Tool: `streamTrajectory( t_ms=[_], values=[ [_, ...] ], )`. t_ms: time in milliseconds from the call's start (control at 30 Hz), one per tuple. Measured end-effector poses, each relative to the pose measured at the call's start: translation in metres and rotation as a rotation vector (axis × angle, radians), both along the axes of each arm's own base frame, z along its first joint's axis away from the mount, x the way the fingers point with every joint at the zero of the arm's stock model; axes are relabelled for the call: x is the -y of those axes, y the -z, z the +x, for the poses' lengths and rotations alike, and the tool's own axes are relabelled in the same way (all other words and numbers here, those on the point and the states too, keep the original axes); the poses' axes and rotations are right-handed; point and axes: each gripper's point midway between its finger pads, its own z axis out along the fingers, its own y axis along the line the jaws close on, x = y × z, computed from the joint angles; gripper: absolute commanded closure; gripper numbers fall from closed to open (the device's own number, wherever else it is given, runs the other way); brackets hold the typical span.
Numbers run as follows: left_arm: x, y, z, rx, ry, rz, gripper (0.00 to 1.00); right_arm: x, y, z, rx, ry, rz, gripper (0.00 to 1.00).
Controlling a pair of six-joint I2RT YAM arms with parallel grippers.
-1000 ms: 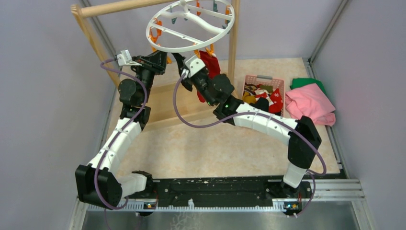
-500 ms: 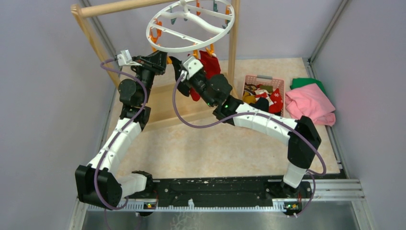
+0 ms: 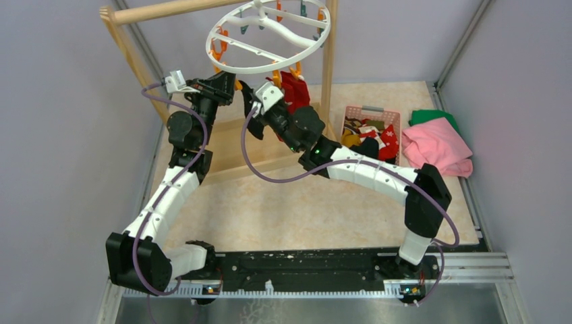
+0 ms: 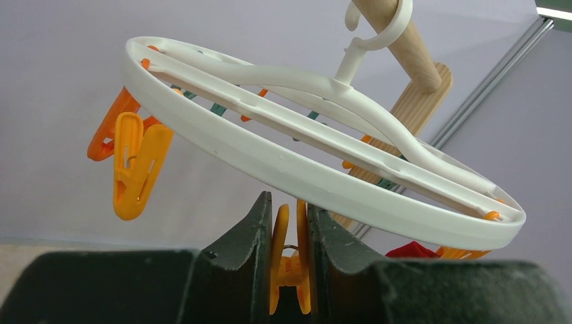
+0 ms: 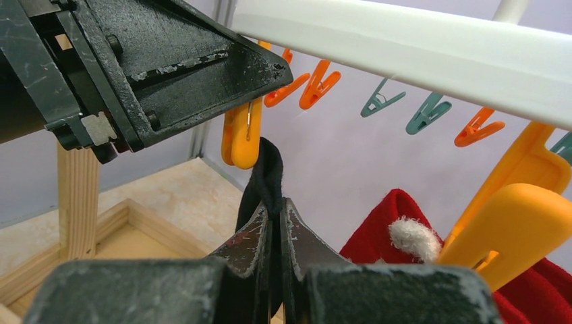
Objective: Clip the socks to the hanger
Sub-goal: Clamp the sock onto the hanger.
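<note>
Step in hand: getting a black sock (image 5: 270,172) into an orange clip (image 4: 289,263) on the hanger (image 4: 297,172). Hung by its hook from the top bar of the wooden rack (image 3: 329,54), over the far left part of the table (image 3: 290,202).

Left gripper (image 4: 289,206): part-closed on that clip, one finger on each side, just under the near rim of the ring. Pressing it, by the look of things; no telling about the clip's mouth, parted or not.

Right gripper (image 5: 275,212): clamped tight on the black sock, with the top fold poking up past the fingertips, just beside the clip's lower end. Touching or not, cannot tell. Not yet between the clip's lips.

Already pegged up: a red sock (image 5: 384,236) with white trim, on a neighbouring clip to the right. Waiting in the pink basket (image 3: 371,109) near the far right corner of the table: more socks (image 3: 367,133).

Next, probably: squeeze harder on the left to open the mouth, lift and nudge the fold into the gap, then release on the left before opening on the right. Calls for fine alignment, with little fabric proud of the fingertips and a free-hanging ring liable to swing away.
</note>
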Motion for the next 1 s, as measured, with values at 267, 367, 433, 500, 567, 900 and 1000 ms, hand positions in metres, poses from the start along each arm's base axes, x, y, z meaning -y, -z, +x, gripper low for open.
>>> streamTrajectory(
  t_ms=[267, 367, 433, 500, 567, 900, 1000],
  values=[
    [0.0, 0.0, 0.0, -0.004, 0.001, -0.009, 1.0, -0.002, 0.0, -0.002, -0.001, -0.005, 0.002, 1.0],
    [0.0, 0.0, 0.0, -0.008, 0.0, -0.016, 1.0, -0.005, 0.003, -0.003, -0.002, -0.007, 0.003, 1.0],
    [-0.001, 0.001, 0.001, -0.012, 0.0, -0.023, 1.0, -0.008, 0.006, -0.004, -0.005, -0.009, -0.001, 1.0],
    [-0.001, 0.001, 0.001, -0.014, 0.0, -0.026, 1.0, -0.009, 0.008, -0.004, -0.007, -0.011, -0.005, 1.0],
    [-0.001, 0.001, 0.001, -0.014, 0.001, -0.028, 1.0, -0.011, 0.006, -0.006, -0.003, -0.012, 0.0, 1.0],
    [-0.003, 0.001, 0.002, -0.02, -0.011, -0.041, 1.0, -0.009, -0.003, -0.009, 0.028, 0.007, 0.019, 1.0],
    [-0.004, 0.001, 0.002, -0.026, -0.017, -0.049, 1.0, -0.01, -0.004, -0.009, 0.033, 0.009, 0.027, 1.0]
  ],
)
